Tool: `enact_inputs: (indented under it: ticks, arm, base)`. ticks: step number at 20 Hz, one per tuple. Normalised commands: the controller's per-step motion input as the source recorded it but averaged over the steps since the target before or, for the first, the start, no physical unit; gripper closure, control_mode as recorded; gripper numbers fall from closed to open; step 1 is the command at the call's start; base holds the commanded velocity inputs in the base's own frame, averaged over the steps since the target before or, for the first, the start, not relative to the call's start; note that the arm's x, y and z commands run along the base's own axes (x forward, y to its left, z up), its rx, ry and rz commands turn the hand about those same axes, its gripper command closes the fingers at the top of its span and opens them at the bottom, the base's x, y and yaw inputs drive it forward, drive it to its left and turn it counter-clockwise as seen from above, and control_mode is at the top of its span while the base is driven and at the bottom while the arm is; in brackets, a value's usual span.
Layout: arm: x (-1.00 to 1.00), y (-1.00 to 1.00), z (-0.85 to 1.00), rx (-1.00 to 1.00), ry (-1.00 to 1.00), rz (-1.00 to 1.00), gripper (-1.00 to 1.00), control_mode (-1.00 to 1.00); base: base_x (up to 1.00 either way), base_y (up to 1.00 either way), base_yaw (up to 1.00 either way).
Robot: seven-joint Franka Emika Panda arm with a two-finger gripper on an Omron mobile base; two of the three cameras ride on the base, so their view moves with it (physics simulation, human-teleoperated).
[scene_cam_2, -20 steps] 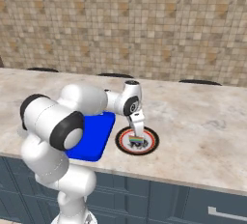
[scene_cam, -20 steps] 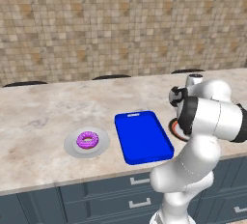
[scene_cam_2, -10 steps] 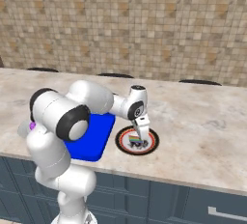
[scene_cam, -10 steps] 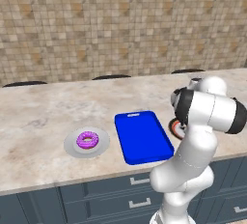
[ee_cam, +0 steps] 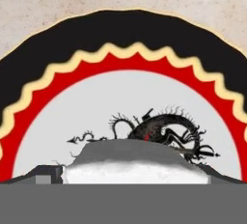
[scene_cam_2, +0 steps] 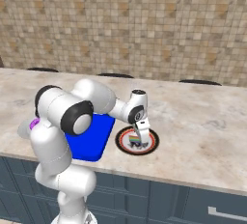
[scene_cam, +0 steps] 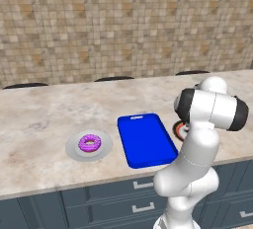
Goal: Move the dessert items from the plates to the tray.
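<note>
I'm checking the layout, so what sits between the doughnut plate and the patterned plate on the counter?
The blue tray lies between the grey plate with the doughnut and the patterned plate, as the left base view shows.

A long desk point(scene_cam: 44, 119) with a pale marbled stone top runs along the tiled wall, above dark blue-grey drawers. Three things lie directly on it in a row near the front edge. To the left is a plain light grey plate point(scene_cam: 73, 150), well apart from the desk's left end. Just beside it, to the right, sits the glossy blue tray point(scene_cam: 146, 141), its handle slot toward the wall. Right of the tray, close to it, lies the patterned plate point(scene_cam_2: 150, 143), with a red and black rim around a light centre bearing a black figure. Three dark flat patches point(scene_cam_2: 112, 75) sit along the desk's back edge by the wall
</note>
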Motion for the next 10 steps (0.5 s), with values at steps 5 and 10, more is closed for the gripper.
enact_inputs:
  ticks: [5, 10]
  arm:
    - [0.06, 0.00, -0.21, 0.00, 0.00, 0.00, -1.00, -1.00]
    - [0.00, 0.00, 0.00, 0.00, 0.00, 0.00, 1.00, -1.00]
  base:
    - [0.00, 0.00, 0.00]
    - [0.00, 0.00, 0.00]
